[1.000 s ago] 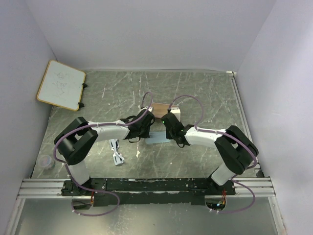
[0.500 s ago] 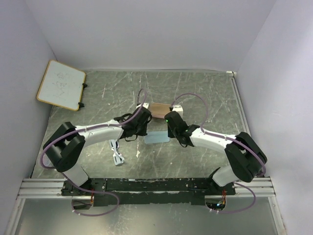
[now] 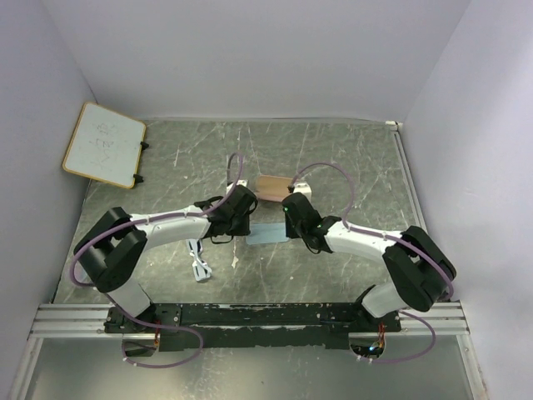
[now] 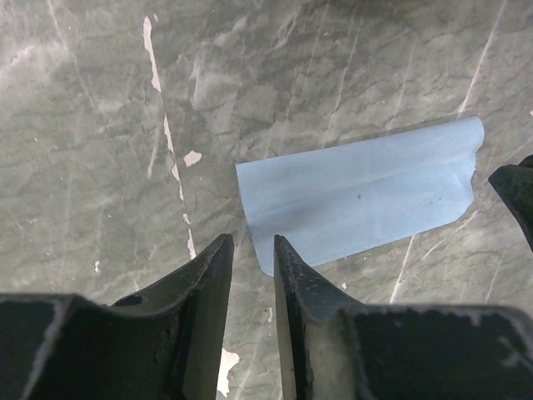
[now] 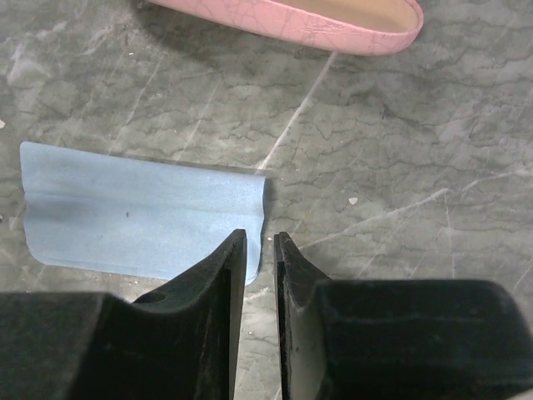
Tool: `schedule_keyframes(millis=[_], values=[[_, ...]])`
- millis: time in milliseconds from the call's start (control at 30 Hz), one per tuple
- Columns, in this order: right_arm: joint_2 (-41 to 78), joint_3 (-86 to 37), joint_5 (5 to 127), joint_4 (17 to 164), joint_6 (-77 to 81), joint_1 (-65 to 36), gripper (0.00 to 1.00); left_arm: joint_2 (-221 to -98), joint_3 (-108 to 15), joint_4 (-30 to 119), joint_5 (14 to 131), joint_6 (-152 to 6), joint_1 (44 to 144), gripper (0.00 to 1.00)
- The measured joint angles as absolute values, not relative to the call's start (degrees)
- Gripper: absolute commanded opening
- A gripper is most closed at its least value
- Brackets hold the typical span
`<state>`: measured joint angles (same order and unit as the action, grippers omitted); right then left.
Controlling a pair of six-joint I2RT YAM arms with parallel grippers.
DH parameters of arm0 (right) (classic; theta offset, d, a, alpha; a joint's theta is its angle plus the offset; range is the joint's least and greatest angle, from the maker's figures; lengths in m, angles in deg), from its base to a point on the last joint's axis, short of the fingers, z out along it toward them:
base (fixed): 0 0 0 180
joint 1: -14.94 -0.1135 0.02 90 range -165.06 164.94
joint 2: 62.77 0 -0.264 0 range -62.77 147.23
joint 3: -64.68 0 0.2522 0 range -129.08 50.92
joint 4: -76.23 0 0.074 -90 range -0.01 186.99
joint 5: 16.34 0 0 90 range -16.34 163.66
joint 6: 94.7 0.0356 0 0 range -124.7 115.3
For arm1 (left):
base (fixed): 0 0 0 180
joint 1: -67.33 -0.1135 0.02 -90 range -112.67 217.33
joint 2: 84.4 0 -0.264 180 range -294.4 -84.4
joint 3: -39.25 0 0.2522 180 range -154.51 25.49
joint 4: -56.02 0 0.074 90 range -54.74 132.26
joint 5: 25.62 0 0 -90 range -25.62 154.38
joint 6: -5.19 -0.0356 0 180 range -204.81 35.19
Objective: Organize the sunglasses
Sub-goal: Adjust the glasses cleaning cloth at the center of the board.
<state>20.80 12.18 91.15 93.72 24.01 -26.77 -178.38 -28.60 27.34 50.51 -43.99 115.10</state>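
The white-framed sunglasses (image 3: 197,260) lie folded on the table, left of centre and just below my left forearm. A light blue cloth (image 3: 266,234) lies flat in the middle, with the tan-pink case (image 3: 271,187) behind it. My left gripper (image 3: 244,225) hovers over the cloth's left end; in the left wrist view it (image 4: 252,243) is slightly open, with only table between the jaws and the cloth (image 4: 366,200) just ahead. My right gripper (image 3: 290,223) is at the cloth's right end; in the right wrist view it (image 5: 260,237) is slightly open and holds nothing, the cloth (image 5: 141,221) to its left and the case (image 5: 316,21) beyond.
A small whiteboard (image 3: 104,143) leans in the far left corner. A small clear round object (image 3: 79,275) sits at the table's left edge. White walls close off three sides, and the metal rail (image 3: 250,317) carrying the arm bases runs along the near edge.
Both grippers went from shut to slightly open and let go of the cloth's ends. The cloth now lies flat, in about the same place as a second ago.
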Motion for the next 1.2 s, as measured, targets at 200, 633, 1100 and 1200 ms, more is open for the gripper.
schedule_keyframes(millis=[200,633,1100,1200], values=[[19.2,13.1,90.9,92.7,23.8,-26.8,0.21,-180.7,-28.8,25.9,50.8,-40.5,115.5,0.39],[15.4,15.4,90.1,91.1,23.8,-26.8,0.22,-184.6,-33.3,20.7,49.5,-36.5,117.6,0.39],[13.9,16.7,89.7,90.4,24.0,-26.7,0.21,-186.5,-35.4,18.8,48.7,-35.2,118.1,0.39],[13.9,16.8,89.6,90.4,24.1,-26.7,0.21,-186.7,-35.7,18.5,48.7,-35.1,118.1,0.39]])
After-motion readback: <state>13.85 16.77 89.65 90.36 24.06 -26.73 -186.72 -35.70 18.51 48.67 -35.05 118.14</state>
